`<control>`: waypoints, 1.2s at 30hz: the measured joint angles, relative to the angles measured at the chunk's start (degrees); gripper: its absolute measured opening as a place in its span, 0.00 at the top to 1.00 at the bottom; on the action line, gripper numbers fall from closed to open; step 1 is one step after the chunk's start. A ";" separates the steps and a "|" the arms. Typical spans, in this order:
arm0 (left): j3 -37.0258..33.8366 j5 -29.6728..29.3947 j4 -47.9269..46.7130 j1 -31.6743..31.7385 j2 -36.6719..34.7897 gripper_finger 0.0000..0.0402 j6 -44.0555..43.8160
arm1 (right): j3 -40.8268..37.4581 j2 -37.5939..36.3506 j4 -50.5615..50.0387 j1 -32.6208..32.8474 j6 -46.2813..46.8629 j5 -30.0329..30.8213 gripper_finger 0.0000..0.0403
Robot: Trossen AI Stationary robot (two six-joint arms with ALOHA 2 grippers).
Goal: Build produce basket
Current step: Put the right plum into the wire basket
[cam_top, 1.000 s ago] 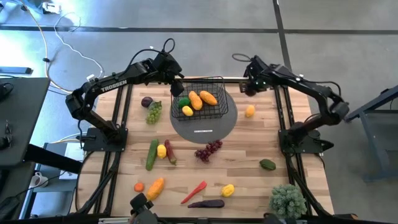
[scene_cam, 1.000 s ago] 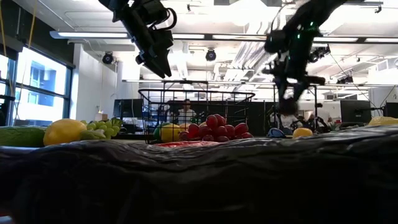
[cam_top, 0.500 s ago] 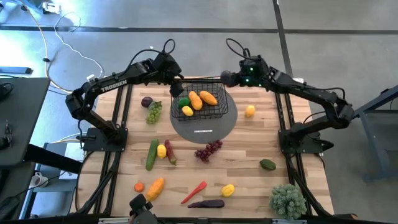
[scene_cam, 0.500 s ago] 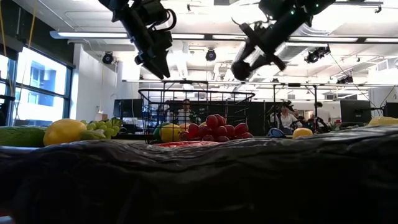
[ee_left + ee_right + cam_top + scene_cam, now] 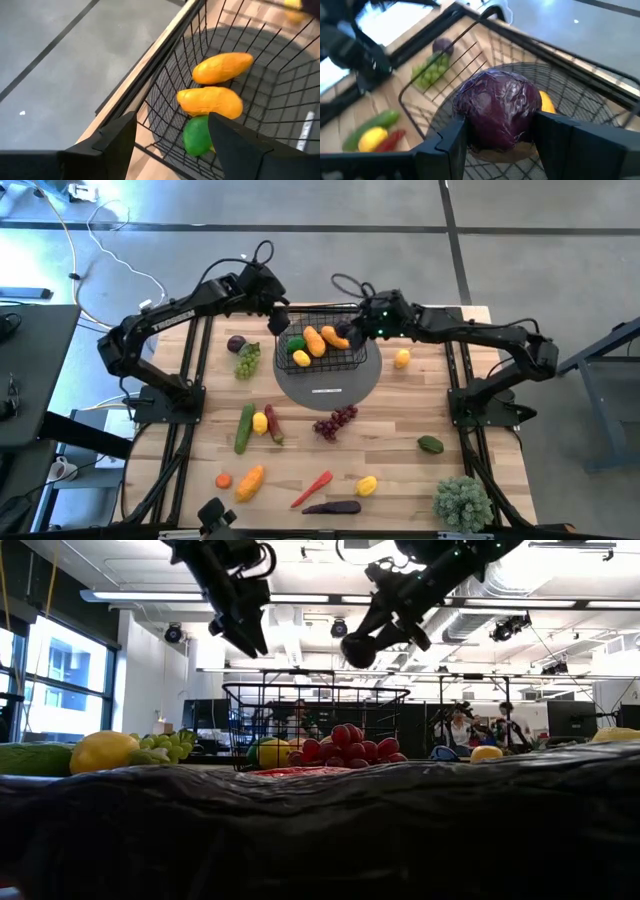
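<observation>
Even, bright overhead light fills the high view, where the desk (image 5: 400, 430) carries only short, soft shadows beneath the fruit and a cool blue-white glare spreads over the floor at the left edge. The low view is backlit — ceiling strip lights (image 5: 150, 596) and the window (image 5: 60, 680) on the left burn bright, so both arms read as near-silhouettes, and the foreground is a dark, out-of-focus band across the lower half. Both wrist views are soft with motion blur — the basket (image 5: 240, 100) wires smear, and the purple cabbage (image 5: 496, 110) shows a faint sheen.
</observation>
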 joint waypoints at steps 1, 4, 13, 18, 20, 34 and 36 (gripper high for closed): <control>0.00 0.00 -0.20 0.00 -0.76 0.41 -0.75 | 0.00 0.43 -0.02 0.41 -1.08 -0.02 0.61; 0.00 0.33 -1.40 -0.05 -2.69 0.41 -4.51 | 0.00 1.63 -0.13 1.19 -4.64 -0.37 0.61; 0.00 1.73 -6.41 -3.67 -6.44 0.41 -18.09 | 0.00 6.36 -1.52 1.38 -11.86 -2.32 0.61; 0.00 1.75 -11.31 -8.25 -6.78 0.41 -23.35 | 0.00 9.27 -2.07 1.37 -12.28 -2.35 0.61; 0.00 1.16 -13.62 -10.43 -6.78 0.41 -25.04 | 0.00 10.51 -2.47 1.33 -13.00 -2.16 0.61; 0.00 1.27 -17.49 -25.40 -6.78 0.41 -35.42 | 0.00 12.52 -4.99 0.55 -13.46 -0.90 0.46; 0.00 2.01 -17.66 -27.44 -6.78 0.41 -37.46 | 0.00 12.52 -5.72 0.52 -13.47 -0.74 0.42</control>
